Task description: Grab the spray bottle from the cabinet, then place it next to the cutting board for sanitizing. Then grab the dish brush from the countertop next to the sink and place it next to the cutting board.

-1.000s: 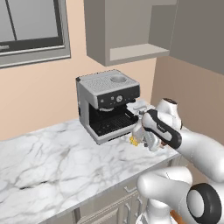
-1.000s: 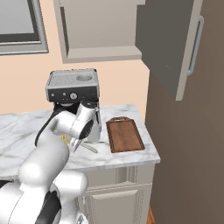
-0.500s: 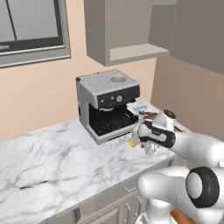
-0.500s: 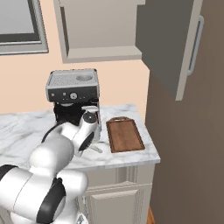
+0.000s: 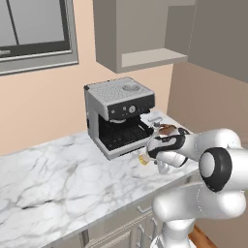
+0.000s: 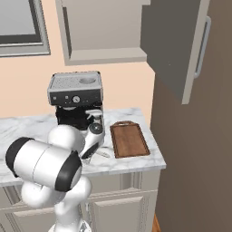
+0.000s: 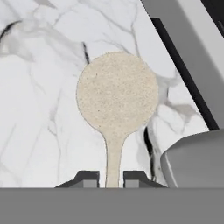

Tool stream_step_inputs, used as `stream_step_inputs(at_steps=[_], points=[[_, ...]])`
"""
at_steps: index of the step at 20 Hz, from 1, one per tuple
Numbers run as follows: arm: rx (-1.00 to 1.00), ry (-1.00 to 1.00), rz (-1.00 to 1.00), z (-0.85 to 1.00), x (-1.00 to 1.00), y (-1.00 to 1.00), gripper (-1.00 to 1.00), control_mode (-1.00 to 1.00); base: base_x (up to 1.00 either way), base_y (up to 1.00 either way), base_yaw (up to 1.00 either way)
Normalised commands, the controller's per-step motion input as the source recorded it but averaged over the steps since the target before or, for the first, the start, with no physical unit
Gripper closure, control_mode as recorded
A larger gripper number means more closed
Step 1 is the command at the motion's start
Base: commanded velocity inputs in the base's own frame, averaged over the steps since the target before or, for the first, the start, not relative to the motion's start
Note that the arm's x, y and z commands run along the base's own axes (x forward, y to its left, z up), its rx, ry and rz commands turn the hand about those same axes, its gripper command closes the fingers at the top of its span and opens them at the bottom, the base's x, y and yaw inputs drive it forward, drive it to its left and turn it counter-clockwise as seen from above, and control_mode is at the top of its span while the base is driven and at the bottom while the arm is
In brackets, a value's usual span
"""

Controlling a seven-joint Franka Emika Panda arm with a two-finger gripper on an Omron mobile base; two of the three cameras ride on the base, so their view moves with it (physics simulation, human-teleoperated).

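My gripper (image 7: 113, 179) is shut on the thin handle of the dish brush (image 7: 117, 92), whose round pale head hangs low over the marble. From the left base view the brush's yellow head (image 5: 143, 159) pokes out beside the gripper (image 5: 149, 157), in front of the coffee machine. The spray bottle (image 6: 97, 118) stands upright behind my hand, left of the reddish-brown cutting board (image 6: 129, 138). Its grey nozzle (image 5: 155, 119) shows above my forearm, with a sliver of the board (image 5: 168, 129) behind it. The cabinet (image 6: 104, 31) hangs above.
The coffee machine (image 5: 121, 116) stands at the back of the countertop (image 5: 58, 174), close to my hand. The cabinet's open door (image 6: 176, 45) juts out over the counter's right end. A tall dark panel (image 6: 199, 158) closes off the right side.
The arm has folded lower and the hand has edged slightly right toward the cutting board. The brush stays clamped in the gripper.
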Motion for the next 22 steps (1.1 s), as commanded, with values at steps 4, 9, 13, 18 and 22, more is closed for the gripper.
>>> stream_step_inputs(at_steps=[4,9,13,18,22], points=[[0.0,0.0,0.0,-0.47,0.01,0.0,1.0,-1.0,0.0,0.0,0.0],[0.0,0.02,0.0,-0.37,0.01,0.0,-1.0,-1.0,0.0,0.0,0.0],[0.0,0.02,0.0,-0.02,0.0,0.0,-1.0,-1.0,0.0,0.0,0.0],[0.0,0.0,0.0,0.0,-0.17,0.0,-1.0,-1.0,0.0,0.0,0.0],[0.0,0.0,0.0,0.0,-0.21,0.0,-1.0,-1.0,0.0,0.0,0.0]])
